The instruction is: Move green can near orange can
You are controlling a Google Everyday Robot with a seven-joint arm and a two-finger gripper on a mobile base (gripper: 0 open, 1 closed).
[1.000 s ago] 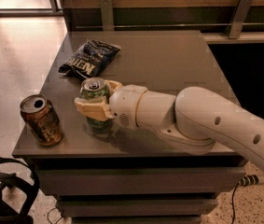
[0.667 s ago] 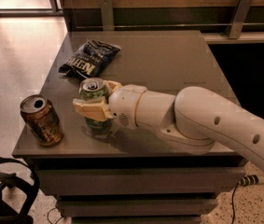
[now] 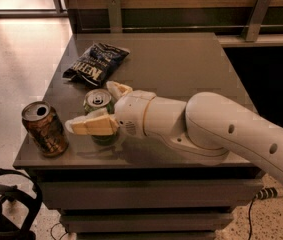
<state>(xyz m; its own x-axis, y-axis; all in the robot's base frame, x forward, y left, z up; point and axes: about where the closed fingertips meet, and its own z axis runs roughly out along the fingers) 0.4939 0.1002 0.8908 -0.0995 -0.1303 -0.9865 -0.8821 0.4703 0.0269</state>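
The green can (image 3: 99,102) stands upright on the grey table (image 3: 181,64) near its front left. The orange can (image 3: 44,129) stands upright a short way to its left, at the table's front left corner. My gripper (image 3: 92,107) reaches in from the right and is around the green can. Its jaws stand open, one finger (image 3: 88,125) in front of the can and the other (image 3: 118,89) behind it. The front finger hides the can's lower middle.
A dark blue chip bag (image 3: 95,64) lies behind the cans at the back left. A wall rail with brackets (image 3: 253,19) runs behind the table. The floor drops away to the left of the table, with dark base parts (image 3: 3,204) at the lower left.
The gripper's front finger has moved away from the green can toward the table's front edge, so the jaws have widened. The green can sits slightly lower. The orange can has not moved.
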